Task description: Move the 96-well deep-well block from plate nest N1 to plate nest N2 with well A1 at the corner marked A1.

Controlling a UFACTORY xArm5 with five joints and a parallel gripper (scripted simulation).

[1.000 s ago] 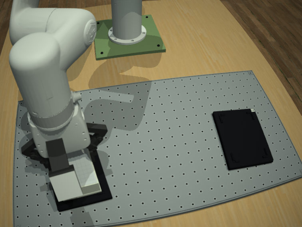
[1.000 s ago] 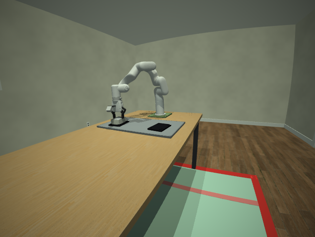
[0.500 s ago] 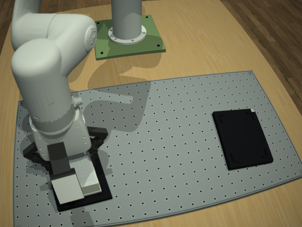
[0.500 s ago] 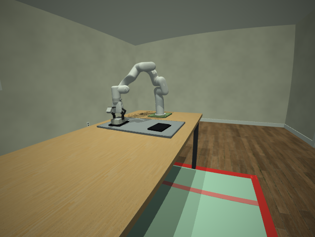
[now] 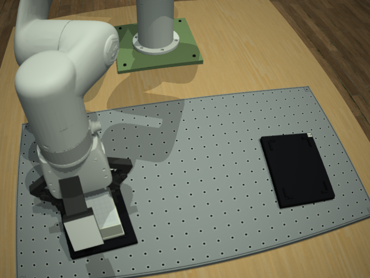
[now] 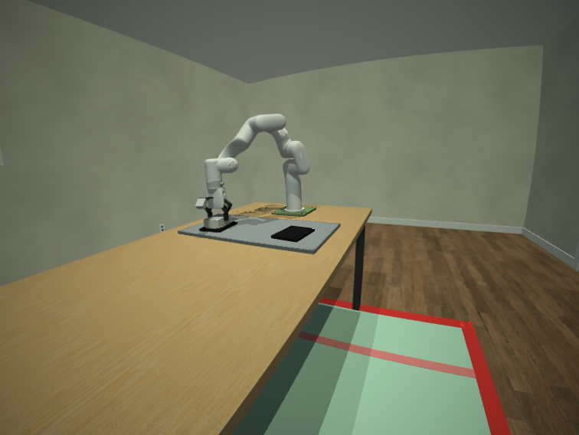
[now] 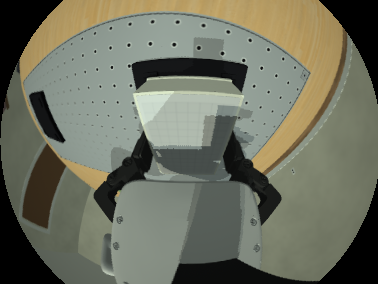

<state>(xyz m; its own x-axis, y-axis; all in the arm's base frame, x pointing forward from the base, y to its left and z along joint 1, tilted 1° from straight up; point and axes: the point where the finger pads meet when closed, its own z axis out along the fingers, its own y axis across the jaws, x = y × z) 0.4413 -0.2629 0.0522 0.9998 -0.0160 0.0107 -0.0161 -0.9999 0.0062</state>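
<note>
The pale 96-well deep-well block [image 5: 109, 218] stands on the black plate nest N1 [image 5: 104, 239] at the left of the grey perforated plate; it also shows in the wrist view [image 7: 188, 128]. My gripper [image 5: 86, 186] is open and low over the block, its black fingers spread on either side of the block's long sides in the wrist view [image 7: 187, 166]. I cannot tell whether the fingers touch the block. The arm hides most of the block in the top view. The black plate nest N2 [image 5: 296, 169] lies empty at the right, with a small white corner mark [image 5: 309, 135].
The grey perforated plate [image 5: 194, 179] lies on a wooden table. The arm's column stands on a green base plate [image 5: 158, 44] at the back. In the far view the table edge drops to a floor with a red-bordered green mat [image 6: 397, 374].
</note>
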